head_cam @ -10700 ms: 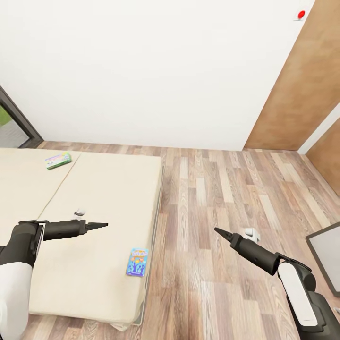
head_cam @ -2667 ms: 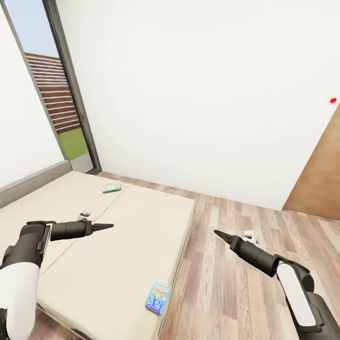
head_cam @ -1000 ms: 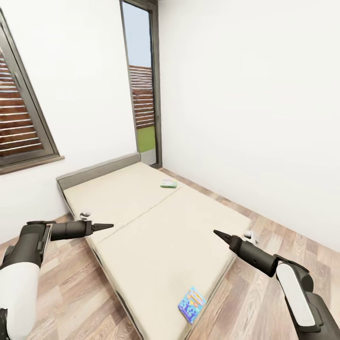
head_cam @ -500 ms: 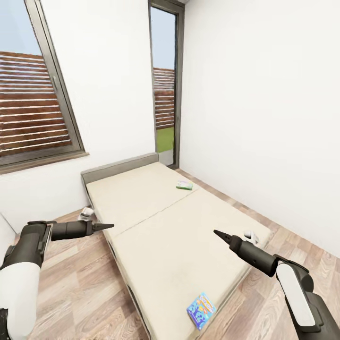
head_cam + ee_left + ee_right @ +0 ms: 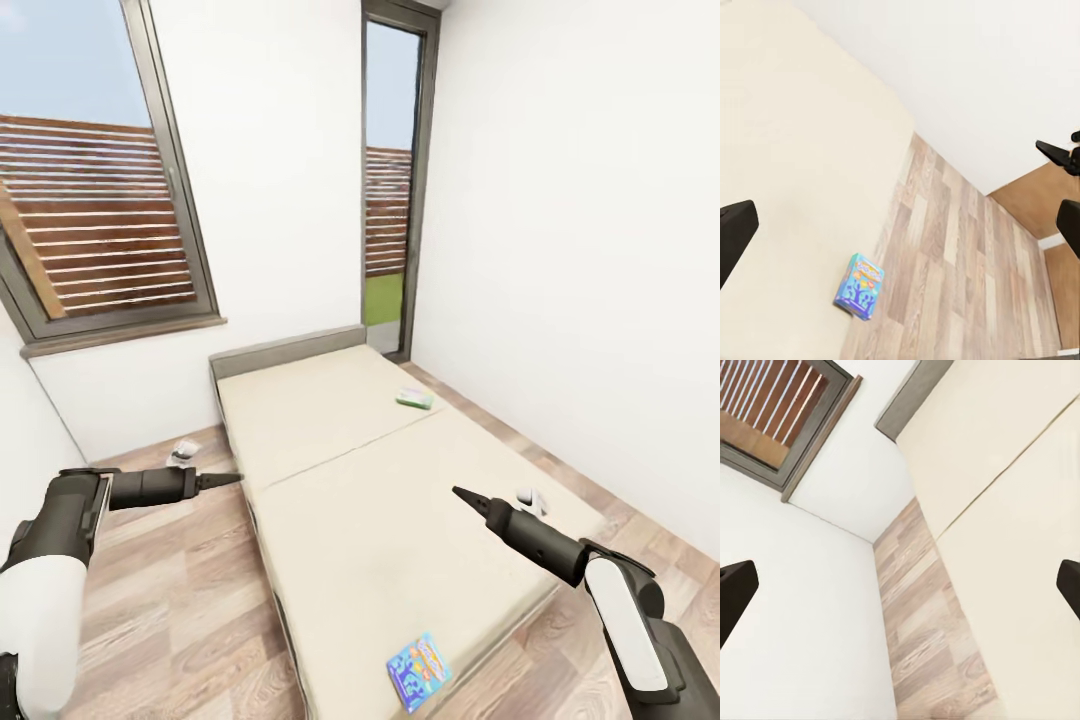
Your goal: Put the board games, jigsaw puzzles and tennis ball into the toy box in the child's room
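left claw (image 5: 228,479) fingers apart, empty, raised over plank floor (image 5: 180,600) beside bed (image 5: 380,500). right claw (image 5: 462,494) fingers apart, empty, above mattress. blue board game (image 5: 419,671) flat at bed's near edge. white-green board game (image 5: 414,400) flat near far edge, by seam, well apart from first.

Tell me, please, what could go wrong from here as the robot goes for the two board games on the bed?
The blue board game lies right at the bed's near corner edge; a clumsy nudge could likely push it onto the floor. The white-green board game sits far up by the wall side, so reaching it may need a stretch over the mattress. Both the left gripper and right gripper hold nothing.
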Controlling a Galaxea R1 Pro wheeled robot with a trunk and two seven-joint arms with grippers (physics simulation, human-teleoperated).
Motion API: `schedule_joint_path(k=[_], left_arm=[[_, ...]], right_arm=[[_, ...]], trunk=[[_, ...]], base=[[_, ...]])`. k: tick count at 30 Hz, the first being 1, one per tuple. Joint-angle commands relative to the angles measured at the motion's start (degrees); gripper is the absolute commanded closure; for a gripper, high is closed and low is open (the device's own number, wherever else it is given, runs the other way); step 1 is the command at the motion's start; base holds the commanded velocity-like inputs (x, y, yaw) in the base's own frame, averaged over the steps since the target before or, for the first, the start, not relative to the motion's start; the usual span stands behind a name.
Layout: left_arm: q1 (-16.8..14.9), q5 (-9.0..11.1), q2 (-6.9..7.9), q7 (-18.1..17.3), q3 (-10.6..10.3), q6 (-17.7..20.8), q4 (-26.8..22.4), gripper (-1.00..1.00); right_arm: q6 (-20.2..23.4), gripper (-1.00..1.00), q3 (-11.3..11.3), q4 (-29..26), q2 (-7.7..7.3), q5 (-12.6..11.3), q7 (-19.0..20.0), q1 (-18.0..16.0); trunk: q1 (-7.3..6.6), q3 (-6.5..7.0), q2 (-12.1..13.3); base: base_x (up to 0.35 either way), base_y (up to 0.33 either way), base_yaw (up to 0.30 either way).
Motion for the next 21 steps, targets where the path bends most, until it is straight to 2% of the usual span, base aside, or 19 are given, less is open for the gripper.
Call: schedule_joint_path(k=[1, 21], left_arm=[[-0.1, -0.6, -0.06, -0.5, 0.2, 0.6, 0.0, -1.0], [-0.1, -0.6, -0.68, -0.5, 0.2, 0.6, 0.0, -1.0]], right_arm=[[0.3, -1.0, -0.1, 0.0, -0.01, 0.1, 0.3, 0.0], [0.3, -1.0, 0.1, 0.0, 0.03, 0.1, 0.3, 0.0]], trunk=[[0.04, -0.1, -0.1], [0.04, 0.5, -0.1]], base=[[0.0, -0.303, 0.279], [-0.005, -0.303, 0.279]])
